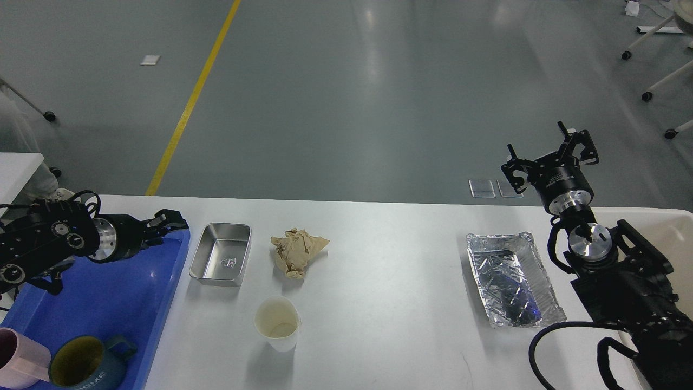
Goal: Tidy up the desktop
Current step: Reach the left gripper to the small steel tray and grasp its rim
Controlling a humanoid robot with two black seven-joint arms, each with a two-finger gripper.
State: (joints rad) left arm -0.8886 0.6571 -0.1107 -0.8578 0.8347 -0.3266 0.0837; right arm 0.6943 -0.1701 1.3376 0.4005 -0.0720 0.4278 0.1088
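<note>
Blue tray (162, 303) holds two mugs (86, 365); steel tin (221, 253) seemingly empty.

grey-green polished floor (346, 92) fills the room beyond, catching soft pale streaks of overhead light (373, 32) — a yellow line (195, 97) runs diagonally across it at left. a small white patch (150, 60) lies near that line, and white wheeled furniture legs (658, 81) show at far right — two clear floor plates (495, 188) too.

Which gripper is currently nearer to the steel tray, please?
Left. The left gripper sits just left of the steel tray; the right gripper is far right, past the foil tray.
</note>
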